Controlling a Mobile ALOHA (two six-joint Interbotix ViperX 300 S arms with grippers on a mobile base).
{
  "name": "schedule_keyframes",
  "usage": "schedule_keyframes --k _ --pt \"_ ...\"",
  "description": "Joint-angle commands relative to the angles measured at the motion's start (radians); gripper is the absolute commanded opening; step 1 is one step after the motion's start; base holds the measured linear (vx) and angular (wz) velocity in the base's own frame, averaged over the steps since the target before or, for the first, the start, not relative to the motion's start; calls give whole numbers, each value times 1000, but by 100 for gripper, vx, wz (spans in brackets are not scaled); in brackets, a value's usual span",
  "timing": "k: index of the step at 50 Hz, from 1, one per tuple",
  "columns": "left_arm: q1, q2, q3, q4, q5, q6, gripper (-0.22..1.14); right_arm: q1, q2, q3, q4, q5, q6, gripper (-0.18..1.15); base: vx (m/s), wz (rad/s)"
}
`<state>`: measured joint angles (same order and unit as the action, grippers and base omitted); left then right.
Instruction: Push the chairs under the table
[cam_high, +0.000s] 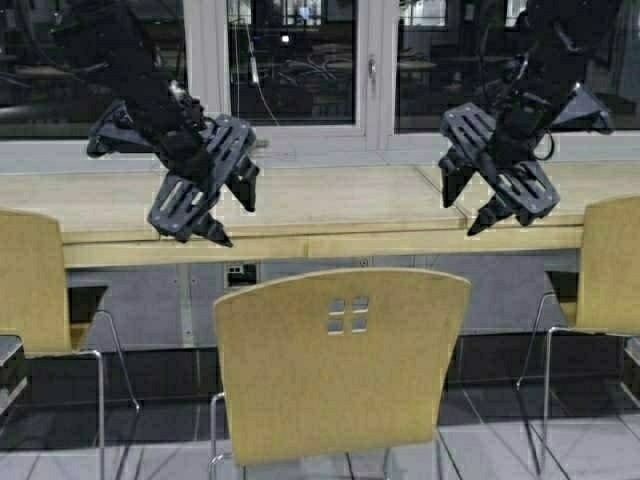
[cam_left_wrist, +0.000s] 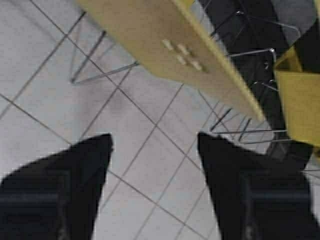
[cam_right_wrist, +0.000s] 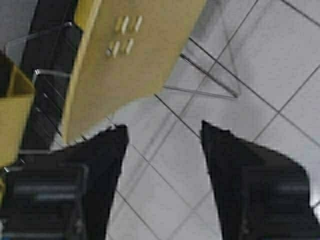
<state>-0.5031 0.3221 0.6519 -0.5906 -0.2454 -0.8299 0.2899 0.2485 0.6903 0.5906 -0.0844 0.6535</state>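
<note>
A tan-yellow plywood chair (cam_high: 340, 360) with a four-square cutout stands straight ahead, its back towards me, pulled out from the long pale wood table (cam_high: 320, 205). Its back also shows in the left wrist view (cam_left_wrist: 175, 47) and the right wrist view (cam_right_wrist: 125, 55). Two more alike chairs stand at the left (cam_high: 30, 290) and right (cam_high: 610, 270) edges. My left gripper (cam_high: 225, 215) hangs open above and left of the middle chair's back. My right gripper (cam_high: 465, 205) hangs open above and right of it. Both are empty and touch nothing.
Windows (cam_high: 300, 60) with a white frame run behind the table. The floor is pale grey tile (cam_left_wrist: 150, 165). Chrome chair legs (cam_high: 545, 400) stand close on both sides. A dark panel with a socket (cam_high: 240, 273) sits under the table.
</note>
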Motion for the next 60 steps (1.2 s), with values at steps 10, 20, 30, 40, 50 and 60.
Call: schedule_keyframes --k 10,20,30,40,50,60 --pt "-49 46 -60 -29 -5 -31 89 -5 12 -2 32 -5 8 84 21 6" --pt "-66 81 -63 -35 -3 -38 89 -3 31 -2 32 -8 9 84 18 11" --pt "-72 98 -57 -35 12 -38 89 6 35 12 32 -2 8 84 15 6" --pt "-130 104 -51 -91 17 -72 89 25 48 21 32 0 12 84 11 -1" --pt "-163 150 -86 -155 11 -87 89 28 84 5 44 0 14 84 6 -1" --pt "-161 195 -127 -166 11 -94 89 28 150 -46 46 0 6 84 2 1"
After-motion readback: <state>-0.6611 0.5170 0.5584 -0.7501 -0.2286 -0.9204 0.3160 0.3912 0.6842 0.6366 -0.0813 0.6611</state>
